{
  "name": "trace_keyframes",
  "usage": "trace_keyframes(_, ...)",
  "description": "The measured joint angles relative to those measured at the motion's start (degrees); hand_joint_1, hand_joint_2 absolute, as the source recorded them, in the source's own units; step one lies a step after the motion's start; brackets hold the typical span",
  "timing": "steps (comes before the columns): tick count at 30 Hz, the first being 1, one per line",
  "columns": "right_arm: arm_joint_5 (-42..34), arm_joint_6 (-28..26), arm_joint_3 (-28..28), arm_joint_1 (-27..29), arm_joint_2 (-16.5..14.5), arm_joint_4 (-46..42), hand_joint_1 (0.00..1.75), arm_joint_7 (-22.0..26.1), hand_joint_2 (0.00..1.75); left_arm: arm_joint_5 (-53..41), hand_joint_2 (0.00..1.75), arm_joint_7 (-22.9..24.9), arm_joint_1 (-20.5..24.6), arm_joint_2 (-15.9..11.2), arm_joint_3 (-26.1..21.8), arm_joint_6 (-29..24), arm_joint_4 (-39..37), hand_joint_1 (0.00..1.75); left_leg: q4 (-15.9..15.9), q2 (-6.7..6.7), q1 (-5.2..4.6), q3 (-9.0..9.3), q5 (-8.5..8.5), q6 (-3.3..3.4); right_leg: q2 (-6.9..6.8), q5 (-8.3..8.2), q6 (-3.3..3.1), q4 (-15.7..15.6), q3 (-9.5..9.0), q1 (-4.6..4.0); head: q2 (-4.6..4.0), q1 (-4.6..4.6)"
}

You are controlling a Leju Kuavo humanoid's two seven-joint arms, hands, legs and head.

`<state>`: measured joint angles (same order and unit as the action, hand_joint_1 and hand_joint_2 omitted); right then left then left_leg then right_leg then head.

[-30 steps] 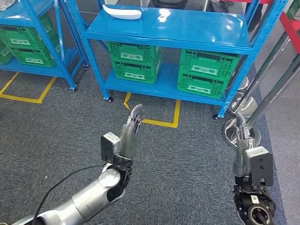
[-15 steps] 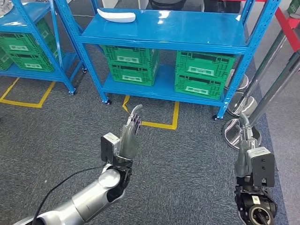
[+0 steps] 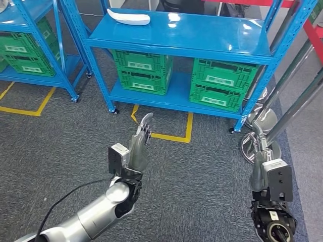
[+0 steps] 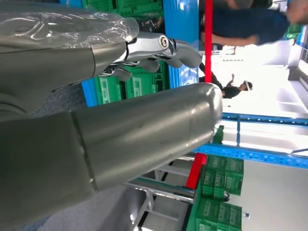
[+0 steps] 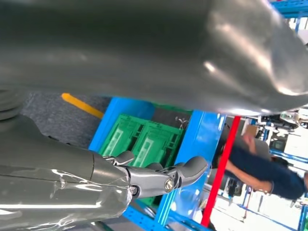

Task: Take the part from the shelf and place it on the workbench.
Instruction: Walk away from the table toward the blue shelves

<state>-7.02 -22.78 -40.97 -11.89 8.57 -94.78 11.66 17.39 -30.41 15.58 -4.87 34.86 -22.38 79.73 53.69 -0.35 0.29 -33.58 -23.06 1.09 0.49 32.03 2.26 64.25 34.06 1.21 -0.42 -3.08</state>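
A long white part (image 3: pixel 128 17) lies on the upper board of the blue shelf (image 3: pixel 198 31), toward its left end. My left hand (image 3: pixel 140 143) is raised over the grey carpet well short of the shelf, fingers straight and apart, holding nothing. In the left wrist view its thumb (image 4: pixel 145 130) and fingers (image 4: pixel 160 48) stand apart with nothing between them. My right hand (image 3: pixel 260 161) is low at the right, near the shelf's right leg. The right wrist view has its fingers (image 5: pixel 160 178) extended and empty.
Green crates (image 3: pixel 142 70) (image 3: pixel 221 83) sit on the shelf's lower board. A second blue shelf (image 3: pixel 27 45) with green crates stands at the left. Yellow floor tape (image 3: pixel 171 135) marks the carpet. Silver stanchion bases (image 3: pixel 263 121) and slanted poles crowd the right. A person (image 5: pixel 261 168) stands beyond the shelf.
The whole picture has shifted slightly as the camera moved; the shelf sits a little nearer and lower in view. Both hands keep the same pose.
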Motion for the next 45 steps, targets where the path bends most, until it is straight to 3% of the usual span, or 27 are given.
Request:
trace_keyframes(2, -0.01, 0.01, -0.07, 0.11, 0.0, 0.05, 0.0, -0.02, 0.0, 0.01, 0.0, 0.01, -0.15, 0.0, 0.0, 0.0, 0.0, 0.0, 0.02, 0.03, -0.17, 0.47, -0.43, 0.38, -0.02, 1.8, 0.18, 7.32, 4.29, -0.06, 0.0, 0.21)
trace_keyframes(3, -0.01, 0.01, -0.09, 0.15, 0.0, 0.09, 0.0, -0.02, 0.0, 0.01, 0.0, 0.01, -0.21, -0.01, 0.0, -0.01, -0.01, 0.0, 0.03, 0.0, -0.25, 0.75, -0.66, 0.44, -0.02, 1.2, 0.19, 8.29, 5.28, -0.06, 0.0, 0.25)
trace_keyframes(4, -0.02, 0.01, -0.1, 0.16, 0.0, 0.13, 0.0, -0.02, 0.0, 0.01, 0.0, 0.01, -0.25, -0.01, 0.0, -0.01, -0.01, 0.0, 0.06, -0.07, -0.29, 1.11, -0.92, 0.42, -0.03, -0.54, 0.09, 6.8, 5.09, -0.07, 0.0, 0.29)
trace_keyframes(6, -0.06, 0.0, -0.08, 0.12, 0.0, 0.16, 0.0, -0.02, 0.0, 0.01, 0.0, 0.01, -0.27, -0.01, 0.0, -0.01, -0.01, 0.0, 0.15, -0.21, -0.37, 1.94, -1.56, 0.17, -0.03, -5.27, -0.35, -0.68, 2.31, -0.17, 0.0, 0.39)
trace_keyframes(7, -0.09, 0.0, -0.08, 0.09, 0.0, 0.15, 0.0, -0.01, 0.0, 0.01, 0.0, 0.01, -0.26, -0.01, 0.0, -0.01, -0.01, 0.0, 0.3, -0.27, -0.5, 2.19, -1.88, -0.05, -0.05, -6.81, -0.57, -4.37, 0.61, -0.3, 0.0, 0.45)
trace_keyframes(9, -0.13, 0.0, -0.09, 0.0, 0.0, 0.15, 0.0, -0.01, 0.0, 0.01, 0.0, 0.02, -0.27, -0.02, 0.0, -0.01, -0.01, 0.0, 0.51, -0.26, -0.7, 2.12, -2.21, -0.54, -0.04, -7.25, -0.94, -7.97, -1.15, -0.56, 0.0, 0.54)
trace_keyframes(12, -0.15, -0.03, -0.08, -0.04, -0.02, 0.11, 0.0, -0.01, 0.0, 0.01, 0.0, 0.04, -0.25, -0.02, 0.0, 0.02, 0.01, 0.0, 0.95, -0.12, -0.69, 1.76, -2.65, -1.33, 0.14, -7.03, -1.44, -8.92, -1.7, -0.39, 0.0, 0.4)
trace_keyframes(14, -0.14, -0.19, -0.01, -0.1, -0.07, 0.08, 0.0, -0.01, 0.0, 0.01, 0.0, 0.03, -0.2, -0.03, 0.0, 0.05, 0.02, 0.0, 4.89, -0.07, -0.54, -0.09, -4.7, -2.0, 0.1, -7.08, -1.94, -9.43, -2.24, -0.14, 0.0, 0.19)
trace_keyframes(16, -0.11, -0.26, 0.0, -0.08, -0.13, 0.06, 0.0, -0.02, 0.0, 0.01, 0.0, 0.03, -0.3, -0.05, 0.0, 0.08, 0.02, 0.0, 12.73, -0.04, -0.23, -4.47, -7.66, -2.49, 0.03, -6.93, -2.33, -9.52, -2.39, -0.16, 0.0, -0.08)
trace_keyframes(18, -0.09, -0.19, -0.06, 0.04, -0.15, 0.07, 0.0, -0.03, 0.0, 0.01, 0.0, 0.03, -0.5, -0.08, 0.0, 0.08, 0.02, 0.0, 17.8, -0.03, 0.09, -8.09, -8.35, -2.78, 0.05, -6.71, -2.44, -9.51, -2.5, -0.15, 0.0, -0.22)
trace_keyframes(19, -0.09, -0.19, -0.07, 0.08, -0.15, 0.07, 0.0, -0.04, 0.0, 0.01, 0.0, 0.03, -0.55, -0.09, 0.0, 0.08, 0.02, 0.0, 17.18, -0.02, 0.26, -8.36, -7.09, -2.86, 0.08, -6.56, -2.39, -9.5, -2.64, -0.11, 0.0, -0.27)
trace_keyframes(20, -0.09, -0.19, -0.07, 0.1, -0.15, 0.08, 0.0, -0.04, 0.0, 0.01, 0.0, 0.03, -0.56, -0.1, 0.0, 0.08, 0.02, 0.0, 14.33, -0.01, 0.42, -7.4, -4.91, -2.89, 0.13, -6.36, -2.28, -9.48, -2.87, -0.06, 0.0, -0.35)
trace_keyframes(22, -0.09, -0.19, -0.06, 0.08, -0.15, 0.07, 0.0, -0.04, 0.0, 0.01, 0.0, 0.03, -0.51, -0.1, 0.0, 0.08, 0.02, 0.0, 6.09, 0.03, 0.59, -3.76, -0.74, -2.87, 0.25, -5.83, -1.78, -9.4, -3.35, -0.1, 0.0, -0.53)
trace_keyframes(23, -0.09, -0.19, -0.06, 0.07, -0.15, 0.06, 0.0, -0.04, 0.0, 0.01, 0.0, 0.03, -0.48, -0.09, 0.0, 0.08, 0.02, 0.0, 3.11, 0.0, 0.57, -2.34, 0.21, -2.7, 0.31, -5.58, -1.48, -9.36, -3.5, -0.17, 0.0, -0.59)
trace_keyframes(24, -0.08, -0.19, -0.05, 0.06, -0.15, 0.05, 0.0, -0.04, 0.0, 0.01, 0.0, 0.03, -0.47, -0.08, 0.0, 0.08, 0.02, 0.0, 1.52, -0.04, 0.46, -1.57, 0.36, -2.47, 0.35, -5.38, -1.16, -9.37, -3.57, -0.23, 0.0, -0.56)
trace_keyframes(28, -0.03, -0.18, -0.06, 0.05, -0.15, 0.05, 0.0, -0.02, 0.0, -0.01, 0.0, 0.03, -0.45, -0.05, 0.0, 0.08, 0.03, 0.0, 0.53, -0.16, 0.2, -0.76, -0.18, -0.9, 0.22, -4.15, 0.04, -8.45, -3.36, 0.06, 0.0, -0.27)
trace_keyframes(30, 0.01, -0.18, -0.03, 0.04, -0.15, 0.05, 0.0, -0.02, 0.0, -0.01, 0.0, 0.02, -0.44, -0.02, 0.0, 0.08, 0.04, 0.0, 0.28, -0.1, 0.19, -0.14, -0.42, -0.23, 0.04, -1.41, 0.22, -2.8, -0.72, 0.15, 0.0, 0.06)
trace_keyframes(32, 0.02, -0.08, -0.07, 0.11, -0.15, 0.07, 0.0, -0.02, 0.0, -0.02, 0.0, 0.02, -0.51, -0.02, 0.0, 0.09, 0.03, 0.0, 0.3, -0.06, -0.01, 0.29, -0.8, 0.27, -0.02, 1.32, 0.23, 5.37, 3.57, 0.01, 0.0, 0.31)
trace_keyframes(33, 0.02, 0.02, -0.08, 0.18, -0.15, 0.09, 0.0, -0.03, 0.0, -0.04, 0.0, 0.02, -0.57, -0.02, 0.0, 0.09, 0.03, 0.0, 0.31, -0.07, -0.13, 0.54, -1.0, 0.41, -0.02, 1.48, 0.19, 7.73, 5.08, -0.06, 0.0, 0.33)
trace_keyframes(34, 0.02, 0.16, -0.09, 0.2, -0.15, 0.11, 0.0, -0.02, 0.0, -0.07, 0.0, 0.03, -0.61, -0.02, 0.0, 0.08, 0.02, 0.0, 0.33, -0.13, -0.23, 0.86, -1.23, 0.5, -0.02, 0.56, 0.08, 7.98, 5.63, -0.09, 0.0, 0.33)
trace_keyframes(35, 0.02, 0.31, -0.08, 0.2, -0.15, 0.14, 0.0, -0.02, 0.0, -0.11, 0.0, 0.03, -0.64, -0.02, 0.0, 0.06, 0.03, 0.0, 0.33, -0.2, -0.33, 1.27, -1.5, 0.5, -0.02, -1.36, -0.13, 5.92, 5.06, -0.13, 0.0, 0.34)
trace_keyframes(37, 0.02, 0.53, -0.07, 0.14, -0.15, 0.15, 0.0, -0.01, 0.0, -0.19, 0.0, 0.03, -0.64, -0.02, 0.0, 0.04, 0.04, 0.0, 0.36, -0.32, -0.51, 2.13, -2.12, 0.26, -0.01, -5.85, -0.76, -1.68, 2.04, -0.38, 0.0, 0.41)
trace_keyframes(38, 0.02, 0.6, -0.07, 0.09, -0.15, 0.15, 0.0, -0.01, 0.0, -0.2, 0.0, 0.03, -0.64, -0.03, 0.0, 0.03, 0.04, 0.0, 0.44, -0.37, -0.62, 2.31, -2.37, 0.05, -0.03, -7.03, -1.04, -5.13, 0.46, -0.55, 0.0, 0.48)
trace_keyframes(40, 0.02, 0.65, -0.08, 0.01, -0.15, 0.15, 0.0, -0.02, 0.0, -0.22, 0.0, 0.04, -0.64, -0.05, 0.0, 0.01, 0.04, 0.0, 0.51, -0.36, -0.77, 2.17, -2.54, -0.46, 0.01, -7.21, -1.46, -8.14, -1.0, -0.89, 0.0, 0.53)
trace_keyframes(43, 0.02, 0.72, -0.08, -0.03, -0.21, 0.14, 0.0, 0.0, 0.0, -0.3, 0.0, 0.05, -0.56, -0.09, 0.0, -0.02, 0.12, 0.0, 1.09, -0.25, -0.76, 1.98, -3.17, -1.29, 0.07, -7.17, -2.02, -9.24, -1.75, -0.58, 0.0, 0.37)
trace_keyframes(45, 0.01, 0.73, 0.0, -0.15, -0.27, 0.14, 0.0, 0.01, 0.0, -0.34, 0.0, 0.07, -0.5, -0.13, 0.0, -0.04, 0.21, 0.0, 5.2, -0.19, -0.64, 0.09, -5.32, -1.93, -0.03, -7.23, -2.47, -9.86, -2.41, -0.32, 0.0, 0.14)
